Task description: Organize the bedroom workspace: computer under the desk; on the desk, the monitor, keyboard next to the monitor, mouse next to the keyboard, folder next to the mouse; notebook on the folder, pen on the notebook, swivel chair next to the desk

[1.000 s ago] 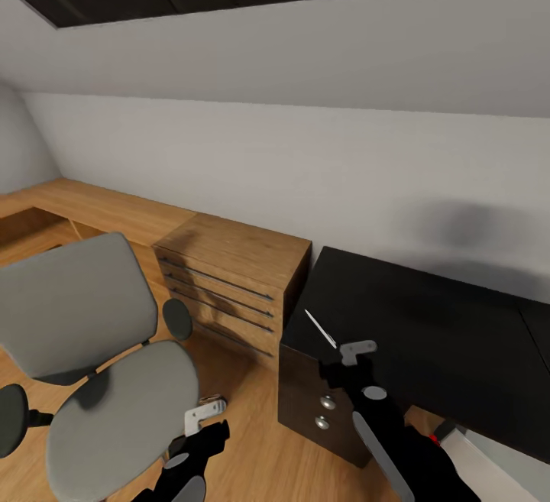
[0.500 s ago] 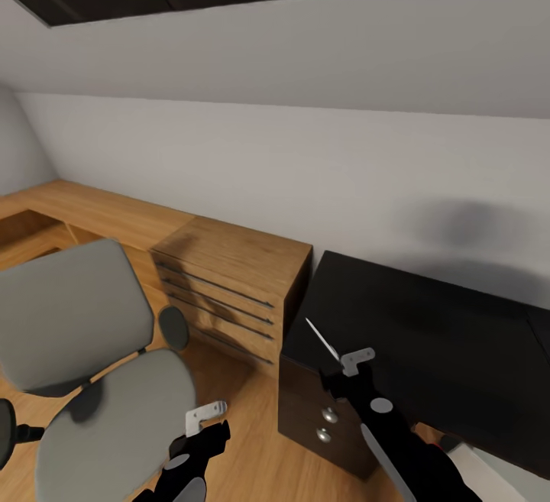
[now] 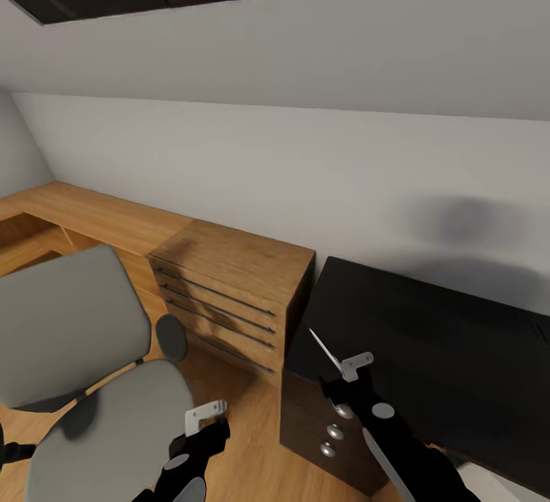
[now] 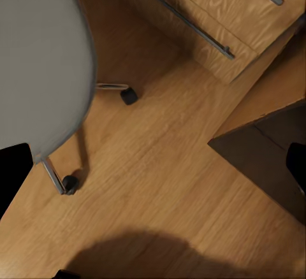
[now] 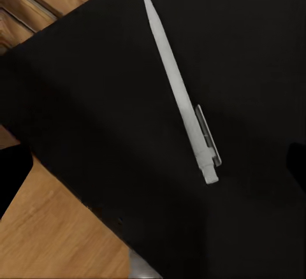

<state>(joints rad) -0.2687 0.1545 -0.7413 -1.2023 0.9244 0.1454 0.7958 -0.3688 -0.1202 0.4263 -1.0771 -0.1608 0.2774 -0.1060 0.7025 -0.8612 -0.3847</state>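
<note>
**Pen at the right pincer, on the black desk's corner**

While the grey swivel chair (image 3: 92, 380) stands at the left on the wood floor (image 4: 166, 183), the left gripper (image 3: 205, 416) hangs beside its seat; open or closed, I cannot tell. Next comes a wooden drawer unit (image 3: 229, 288). Rightward, the right gripper (image 3: 353, 367) hovers over the black desk (image 3: 435, 334), and the white pen (image 5: 182, 91) lies below it near the desk's corner; the open fingers do not clamp it.

Soft, even light, no glare; renders slightly blurred throughout. A diffuse grey shadow smudges the white wall (image 3: 458, 219) at 3 o'clock in the head view. The black worktop (image 3: 435, 334) swallows detail. A dark shadow pools on the wooden floor (image 4: 159, 177) at 6 o'clock in the left wrist view
</note>
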